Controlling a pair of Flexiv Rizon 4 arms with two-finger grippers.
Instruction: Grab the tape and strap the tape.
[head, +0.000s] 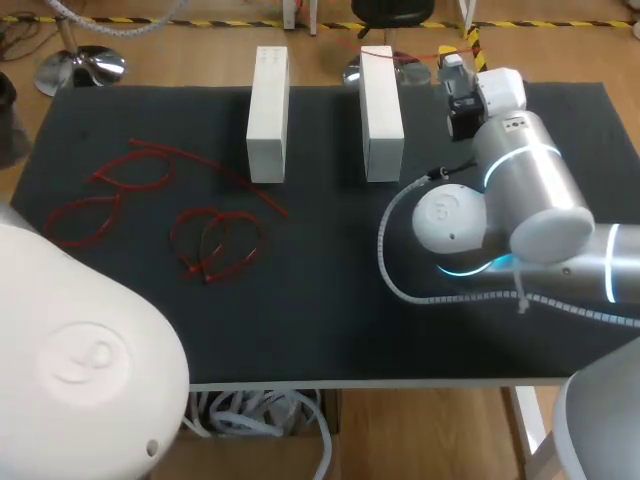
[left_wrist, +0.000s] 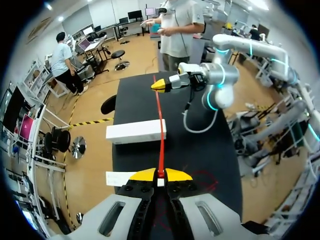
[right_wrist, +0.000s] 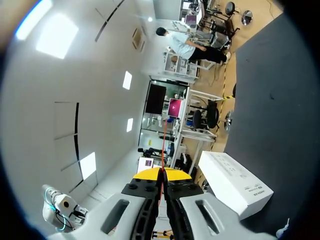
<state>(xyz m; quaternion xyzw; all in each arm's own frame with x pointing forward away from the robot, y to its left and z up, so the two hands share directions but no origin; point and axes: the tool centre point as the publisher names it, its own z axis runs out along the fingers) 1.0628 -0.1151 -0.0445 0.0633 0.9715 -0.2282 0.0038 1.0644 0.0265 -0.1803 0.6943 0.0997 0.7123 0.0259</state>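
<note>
The left gripper (left_wrist: 160, 174) and the right gripper (right_wrist: 161, 172) are each closed on one end of a red strap (left_wrist: 160, 130), stretched above a white box (left_wrist: 136, 132); I would pull evenly, without twisting it

Table (head: 330, 330) top is a dark matt mat, cloth-like and slightly rough. Left box (head: 268, 112) and right box (head: 381, 110) look like matt white cardboard; tape (left_wrist: 158, 107) is a thin smooth red plastic strip. Right arm (head: 530, 180) has satin silver metal and glossy white plastic shells plus a ribbed white plastic hose (head: 385, 250); left gripper (left_wrist: 160, 174) and right gripper (right_wrist: 161, 173) are matt black with smooth yellow tips.
</note>
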